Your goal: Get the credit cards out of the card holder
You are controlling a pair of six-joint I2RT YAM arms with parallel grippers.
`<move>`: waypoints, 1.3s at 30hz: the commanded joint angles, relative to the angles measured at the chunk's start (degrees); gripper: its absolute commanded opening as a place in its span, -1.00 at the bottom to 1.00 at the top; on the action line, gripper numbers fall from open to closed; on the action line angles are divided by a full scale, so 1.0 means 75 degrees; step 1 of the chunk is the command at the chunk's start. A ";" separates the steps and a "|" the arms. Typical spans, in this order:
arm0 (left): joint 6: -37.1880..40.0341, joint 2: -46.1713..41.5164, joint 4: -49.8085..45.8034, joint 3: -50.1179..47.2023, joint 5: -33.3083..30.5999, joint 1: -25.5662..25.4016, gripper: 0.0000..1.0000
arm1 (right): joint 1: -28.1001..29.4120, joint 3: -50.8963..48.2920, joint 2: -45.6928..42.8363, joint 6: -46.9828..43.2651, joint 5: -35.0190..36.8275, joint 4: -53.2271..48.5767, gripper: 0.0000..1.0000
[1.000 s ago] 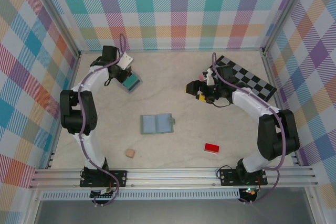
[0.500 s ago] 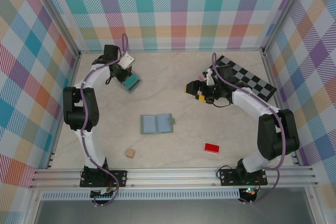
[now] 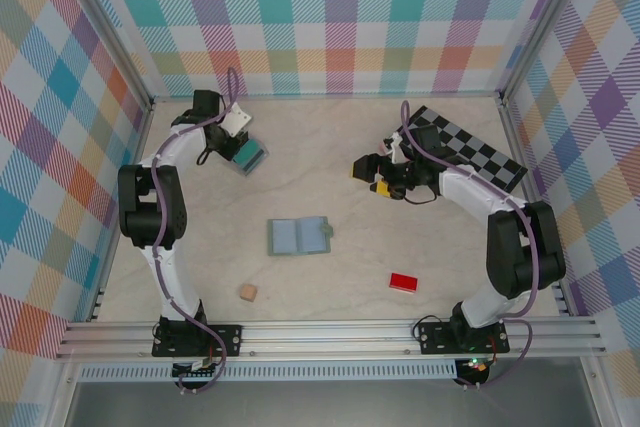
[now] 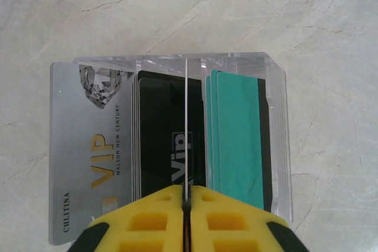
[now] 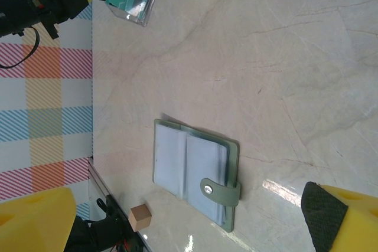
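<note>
Red block (image 3: pixel 403 282): lies flat on the table, near right, apart from everything else.
Wooden cube (image 3: pixel 247 293): small and tan, near left, standing alone.
Checkered board (image 3: pixel 470 152): black and grey, flat in the far right corner, set at an angle.
Clear box (image 4: pixel 279 146): see-through plastic, far left.
Table (image 3: pixel 330 177): pale, marble-patterned top.
Walls (image 3: pixel 340 27): pastel plaid on three sides.

Lower end of the black card (image 4: pixel 159 134) hidden behind the yellow jaws
</note>
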 commanded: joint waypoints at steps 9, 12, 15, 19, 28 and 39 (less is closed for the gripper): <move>-0.0762 -0.0660 0.0334 0.0026 0.0440 0.0170 -0.37 | -0.0036 0.0281 0.0084 -0.0046 -0.0296 0.0003 1.00; -0.1382 -0.1043 0.0725 -0.0164 0.0707 0.0179 -0.36 | -0.0005 0.0293 0.0028 -0.0126 -0.0213 -0.0093 1.00; -0.2371 -0.1604 0.1486 -0.0691 0.0843 0.0182 -0.35 | 0.0181 0.0379 -0.0019 -0.0248 0.0005 -0.0280 1.00; -0.3961 -0.2350 0.2431 -0.1482 0.0604 0.0181 -0.35 | 0.0750 0.0621 -0.0054 -0.0428 0.0784 -0.0790 1.00; -0.7163 -0.4012 0.2868 -0.3509 0.0364 0.0173 -0.24 | 0.2919 0.1403 0.0605 -0.0476 0.2980 -0.1822 0.95; -0.9247 -0.6469 0.1027 -0.5336 0.0205 0.0175 0.70 | 0.4800 0.3027 0.2528 0.0043 0.4780 -0.2947 0.91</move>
